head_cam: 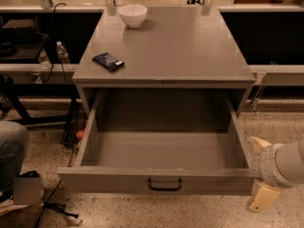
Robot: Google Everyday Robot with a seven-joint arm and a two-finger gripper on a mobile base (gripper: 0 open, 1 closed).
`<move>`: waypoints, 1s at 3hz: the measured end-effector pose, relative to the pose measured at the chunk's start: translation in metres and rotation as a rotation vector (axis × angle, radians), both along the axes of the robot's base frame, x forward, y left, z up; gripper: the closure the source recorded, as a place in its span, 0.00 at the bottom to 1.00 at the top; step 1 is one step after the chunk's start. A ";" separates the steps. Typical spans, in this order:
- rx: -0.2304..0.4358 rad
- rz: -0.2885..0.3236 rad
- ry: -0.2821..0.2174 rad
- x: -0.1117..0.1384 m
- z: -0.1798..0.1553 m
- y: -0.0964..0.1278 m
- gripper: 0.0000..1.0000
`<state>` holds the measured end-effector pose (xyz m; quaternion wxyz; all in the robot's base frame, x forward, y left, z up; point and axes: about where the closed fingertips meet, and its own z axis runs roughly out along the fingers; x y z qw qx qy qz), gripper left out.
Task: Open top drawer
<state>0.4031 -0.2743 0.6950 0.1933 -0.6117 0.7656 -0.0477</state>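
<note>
The top drawer (161,152) of the grey metal cabinet is pulled far out and is a deep, empty grey box. Its small black bail handle (165,184) sits at the centre of the front panel. My gripper (259,172) is at the lower right, just off the drawer's right front corner. Its two cream fingers (262,196) are spread apart, one above the other, and hold nothing. It is not touching the handle. No other drawers show.
On the cabinet top (199,46) lie a white bowl (132,14) at the back and a dark blue packet (108,61) at the left. A water bottle (61,52) stands on a left shelf. A person's knee (10,148) and cables lie at the lower left floor.
</note>
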 end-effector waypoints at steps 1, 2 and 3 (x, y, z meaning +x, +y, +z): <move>-0.024 -0.035 -0.062 0.000 0.030 -0.020 0.00; -0.051 -0.079 -0.117 0.009 0.068 -0.050 0.00; -0.068 -0.121 -0.169 0.029 0.112 -0.079 0.00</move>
